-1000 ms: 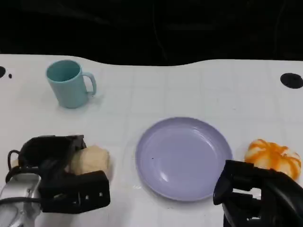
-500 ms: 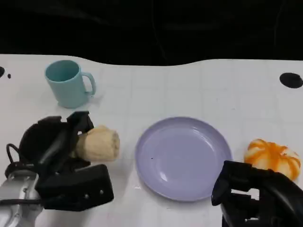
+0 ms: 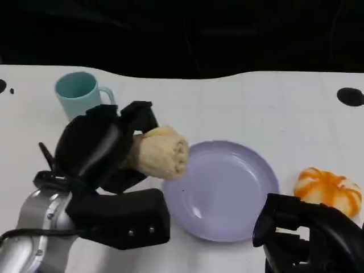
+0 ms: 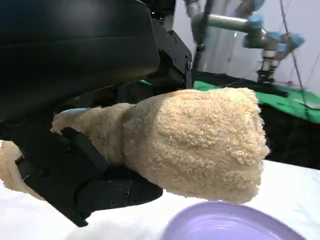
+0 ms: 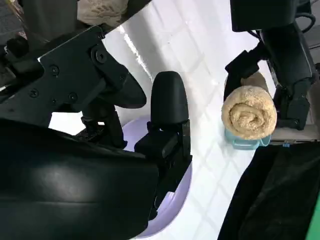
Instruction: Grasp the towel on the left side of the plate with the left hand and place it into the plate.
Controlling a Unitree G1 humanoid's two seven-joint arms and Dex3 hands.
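Note:
My left hand (image 3: 105, 149) grips a rolled tan towel (image 3: 160, 152) and holds it in the air over the left rim of the lavender plate (image 3: 227, 190). In the left wrist view the towel (image 4: 200, 142) sticks out past the black fingers (image 4: 95, 170), with the plate's rim (image 4: 230, 225) just beneath it. The right wrist view shows the towel (image 5: 249, 112) end-on, held by the left hand (image 5: 285, 60). My right hand (image 3: 310, 236) hovers at the front right, holding nothing, its fingers (image 5: 167, 107) apart.
A teal mug (image 3: 79, 94) stands at the back left, partly behind my left hand. An orange-and-white pumpkin-like object (image 3: 329, 189) lies right of the plate. Dark round holes (image 3: 350, 95) mark the table's far corners.
The left hand has lifted the towel off the table and carried it up and rightward, from beside the plate to over its left rim. The right hand stayed put.

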